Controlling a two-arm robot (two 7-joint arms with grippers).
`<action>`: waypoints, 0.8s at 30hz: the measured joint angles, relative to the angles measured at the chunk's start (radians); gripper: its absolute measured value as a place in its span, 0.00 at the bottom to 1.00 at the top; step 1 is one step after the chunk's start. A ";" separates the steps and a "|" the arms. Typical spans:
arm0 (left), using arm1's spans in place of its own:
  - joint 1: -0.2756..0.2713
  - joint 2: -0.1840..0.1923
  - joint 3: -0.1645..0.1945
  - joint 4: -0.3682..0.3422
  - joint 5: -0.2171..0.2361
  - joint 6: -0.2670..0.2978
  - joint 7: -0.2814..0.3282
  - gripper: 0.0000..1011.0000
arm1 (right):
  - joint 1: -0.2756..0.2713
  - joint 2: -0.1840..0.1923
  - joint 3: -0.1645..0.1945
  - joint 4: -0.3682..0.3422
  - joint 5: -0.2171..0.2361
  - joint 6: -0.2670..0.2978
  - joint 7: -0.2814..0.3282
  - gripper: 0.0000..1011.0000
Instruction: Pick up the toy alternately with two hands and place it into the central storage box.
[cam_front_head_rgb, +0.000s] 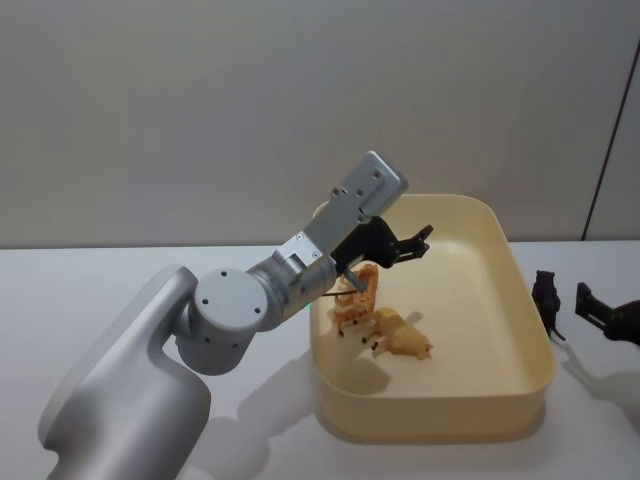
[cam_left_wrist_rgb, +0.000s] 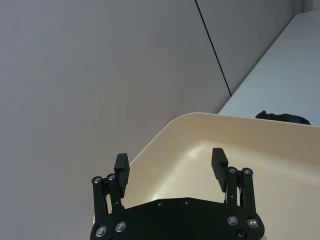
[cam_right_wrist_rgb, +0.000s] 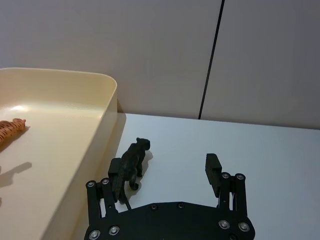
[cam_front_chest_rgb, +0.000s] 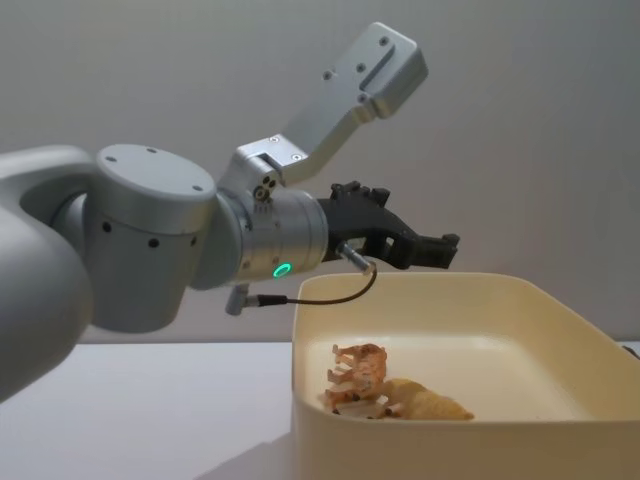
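Observation:
The central storage box (cam_front_head_rgb: 520, 300) is a cream-yellow tub holding an orange tiger toy (cam_front_head_rgb: 358, 298) and a tan lion toy (cam_front_head_rgb: 405, 342). My left gripper (cam_front_head_rgb: 415, 245) hangs above the tub's far left part, open and empty; its fingers (cam_left_wrist_rgb: 122, 167) stand wide apart. A black panther toy (cam_front_head_rgb: 547, 300) stands on the table just right of the tub. My right gripper (cam_front_head_rgb: 598, 312) is low beside it, open. In the right wrist view the black panther toy (cam_right_wrist_rgb: 134, 160) stands close by one finger (cam_right_wrist_rgb: 116, 180), not gripped.
The white table (cam_front_head_rgb: 250, 420) spreads left of and in front of the tub (cam_front_chest_rgb: 450, 300). A grey wall with a dark vertical seam (cam_right_wrist_rgb: 210, 60) rises behind. The tub's outer wall (cam_right_wrist_rgb: 95, 150) lies right next to the panther.

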 joint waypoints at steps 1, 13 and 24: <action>0.000 0.000 0.000 0.000 0.000 0.000 0.000 0.99 | 0.002 -0.001 -0.001 0.004 -0.003 0.001 0.002 0.99; 0.000 0.000 0.000 0.000 0.000 0.000 0.000 0.99 | 0.066 -0.042 -0.035 0.108 -0.061 0.005 0.030 0.99; 0.000 0.000 0.000 0.000 0.000 0.000 0.000 0.99 | 0.141 -0.084 -0.066 0.227 -0.120 -0.010 0.048 0.99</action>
